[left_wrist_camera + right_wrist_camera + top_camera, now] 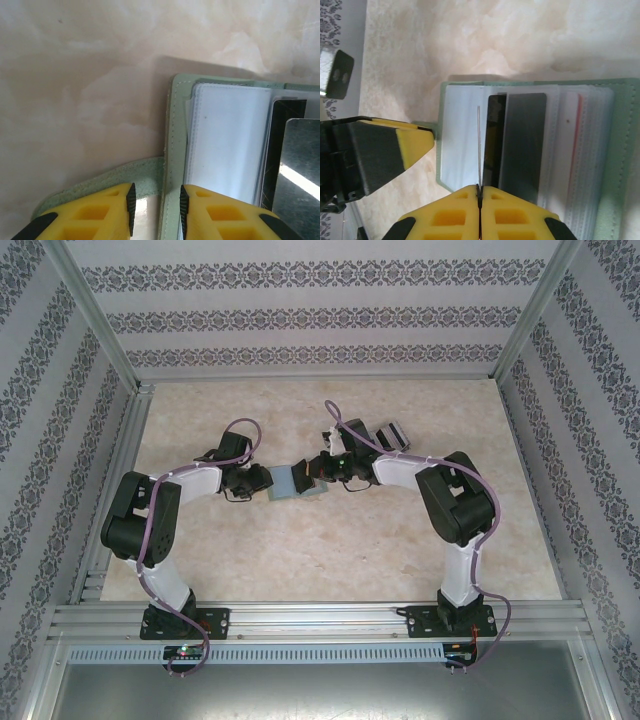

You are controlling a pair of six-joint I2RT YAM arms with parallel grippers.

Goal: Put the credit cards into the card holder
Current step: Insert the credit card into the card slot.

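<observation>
Your right claw point(480, 197) is pinched fully together on a credit card point(479, 145). The wrist cam sees that card dead edge-on, so it's just a hairline rising from the pads over the open card holder point(622, 150). You can't read its face from there.

Right beside it a dark card point(517, 142) lies across the clear pockets point(457, 140), half of it washed out by glare. I can't tell if it's tucked into a sleeve or only lying on top.

Your left claw point(156, 212) is at a narrow gap with the pads apart. It straddles the holder's green edge where the strap point(95, 192) comes out. The strap runs under one finger, and it's hard to call whether either pad actually touches the cover. The finger bases are cut off at the bottom of the frame.

The holder lies open on the worktop point(75, 75), between the two arms, and from above both claws cover a good part of it. Behind the right arm, a couple of dark and grey flat things point(388, 432) sit well apart from the holder, too small to identify.
</observation>
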